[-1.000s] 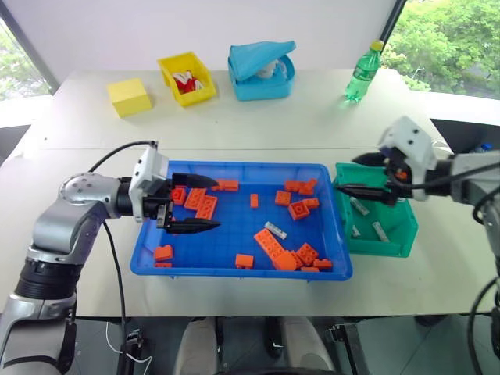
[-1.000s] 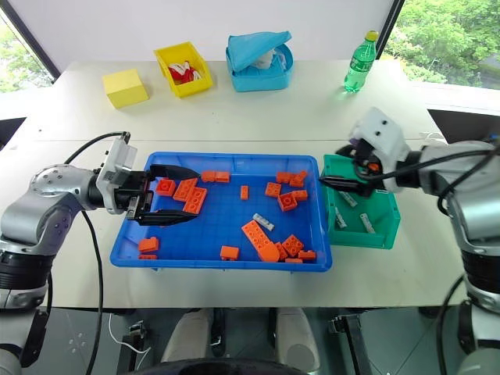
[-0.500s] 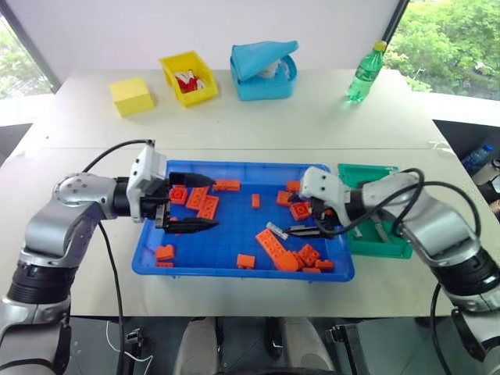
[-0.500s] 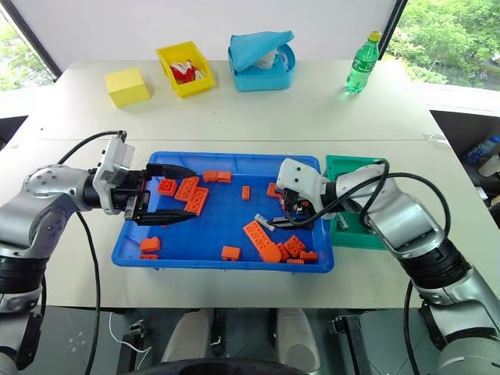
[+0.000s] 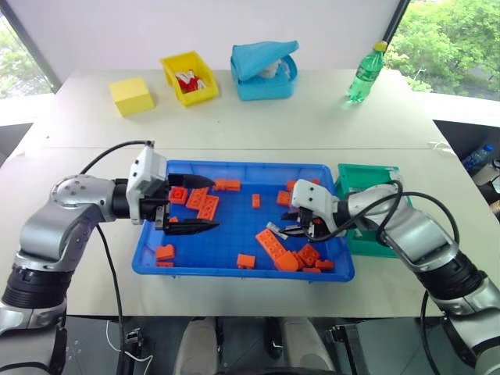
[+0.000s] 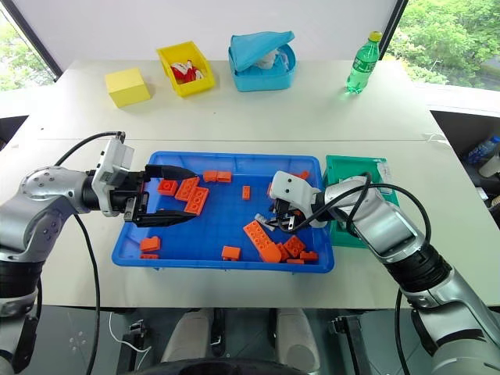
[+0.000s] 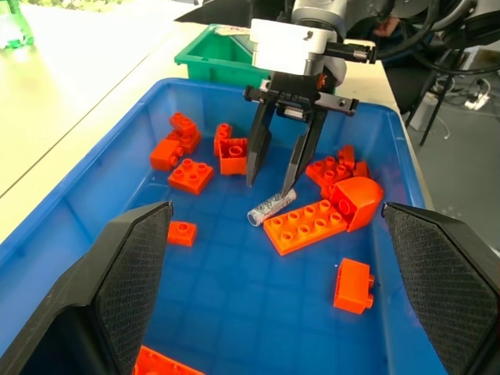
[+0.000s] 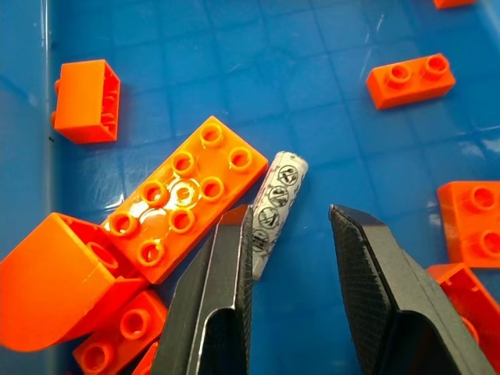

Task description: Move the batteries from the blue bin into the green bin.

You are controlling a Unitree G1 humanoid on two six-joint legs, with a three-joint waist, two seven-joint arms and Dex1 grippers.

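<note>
The blue bin (image 5: pixel 234 273) lies in front of me with orange bricks (image 5: pixel 205 205) scattered in it. One of the batteries (image 8: pixel 275 205), a slim silver cylinder, lies flat beside a long orange brick (image 8: pixel 187 199). My right gripper (image 8: pixel 291 215) is low over it, open narrowly. One finger (image 8: pixel 226 273) overlaps the battery's end; the other stands clear with a gap. In the left wrist view the same battery (image 7: pixel 271 206) sits just under those tips. My left gripper (image 5: pixel 199 203) hovers wide open over the bin's left part, holding nothing. The green bin (image 5: pixel 367 169) stands right of the blue bin, partly hidden by my right arm.
At the back of the table are a yellow block (image 5: pixel 130 96), a small yellow bin (image 5: pixel 187 78), a light-blue lidded container (image 5: pixel 262 69) and a green bottle (image 5: pixel 364 72). A domed orange brick (image 8: pixel 47 281) and several others crowd the battery's near side.
My right gripper came from above the green bin, leftward and down into the blue bin, and its fingers narrowed around the battery. The left gripper stayed put.
</note>
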